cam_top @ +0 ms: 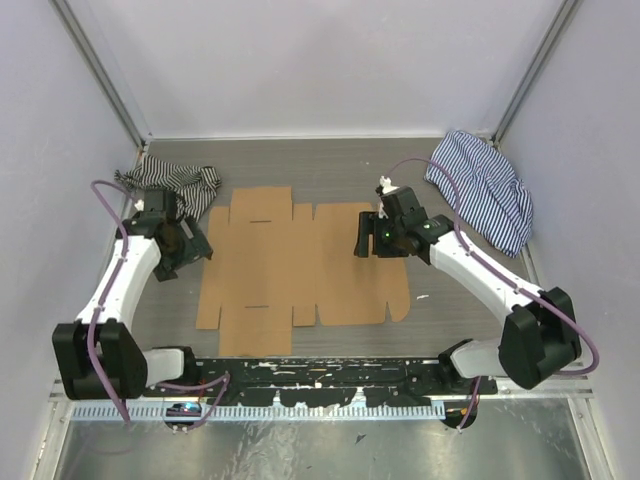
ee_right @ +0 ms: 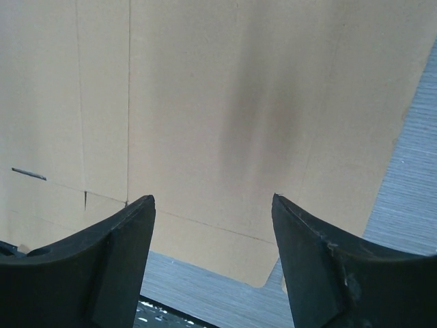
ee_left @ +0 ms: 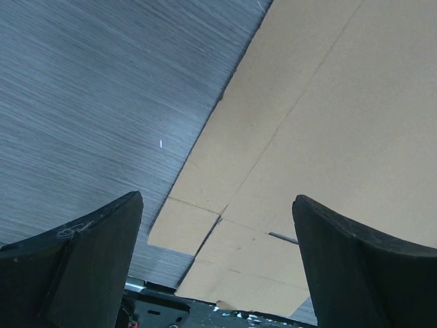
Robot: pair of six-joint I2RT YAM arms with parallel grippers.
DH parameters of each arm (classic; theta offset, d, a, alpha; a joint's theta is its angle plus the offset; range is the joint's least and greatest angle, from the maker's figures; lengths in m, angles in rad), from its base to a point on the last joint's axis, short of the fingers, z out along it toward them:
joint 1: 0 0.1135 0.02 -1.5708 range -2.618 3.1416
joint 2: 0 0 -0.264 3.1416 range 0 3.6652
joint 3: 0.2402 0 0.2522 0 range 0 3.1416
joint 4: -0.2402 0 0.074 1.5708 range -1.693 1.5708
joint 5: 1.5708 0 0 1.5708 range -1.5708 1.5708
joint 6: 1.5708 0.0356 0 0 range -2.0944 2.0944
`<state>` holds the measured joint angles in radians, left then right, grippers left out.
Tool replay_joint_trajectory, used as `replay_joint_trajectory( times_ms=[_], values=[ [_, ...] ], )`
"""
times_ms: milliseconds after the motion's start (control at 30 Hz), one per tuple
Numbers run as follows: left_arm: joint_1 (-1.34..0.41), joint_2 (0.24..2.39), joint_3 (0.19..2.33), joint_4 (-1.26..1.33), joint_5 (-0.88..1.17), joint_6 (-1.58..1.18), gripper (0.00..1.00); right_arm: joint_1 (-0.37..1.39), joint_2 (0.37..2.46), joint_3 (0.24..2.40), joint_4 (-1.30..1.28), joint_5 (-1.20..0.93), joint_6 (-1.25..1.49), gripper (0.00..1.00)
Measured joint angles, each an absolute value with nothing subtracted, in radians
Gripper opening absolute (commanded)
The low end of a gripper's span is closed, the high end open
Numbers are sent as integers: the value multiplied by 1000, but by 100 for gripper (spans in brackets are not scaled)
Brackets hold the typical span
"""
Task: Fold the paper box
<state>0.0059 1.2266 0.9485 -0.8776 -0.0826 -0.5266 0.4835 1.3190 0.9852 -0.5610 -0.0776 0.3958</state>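
Observation:
The paper box (cam_top: 300, 265) is a flat brown die-cut cardboard sheet lying unfolded on the grey table, with flaps and tabs round its edges. My left gripper (cam_top: 190, 245) hovers just off the sheet's left edge; it is open and empty, and the sheet's left flaps (ee_left: 300, 137) show between its fingers. My right gripper (cam_top: 368, 238) hangs over the sheet's right part, open and empty, with the sheet (ee_right: 225, 109) and its near right corner below it.
A dark striped cloth (cam_top: 180, 182) lies crumpled at the back left by the left arm. A blue-and-white striped cloth (cam_top: 485, 185) lies at the back right. White walls close in the table; a black rail (cam_top: 320, 375) runs along its near edge.

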Motion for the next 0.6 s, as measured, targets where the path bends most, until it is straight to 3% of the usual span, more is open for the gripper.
replay_joint_trajectory(
  times_ms=[300,600],
  values=[
    [6,1469,1009,-872,-88,-464,98,490,1417,955,-488,-105,397,76],
    [7,1504,1041,-823,-65,-444,100,497,1461,900,-415,-151,402,76]
  ],
)
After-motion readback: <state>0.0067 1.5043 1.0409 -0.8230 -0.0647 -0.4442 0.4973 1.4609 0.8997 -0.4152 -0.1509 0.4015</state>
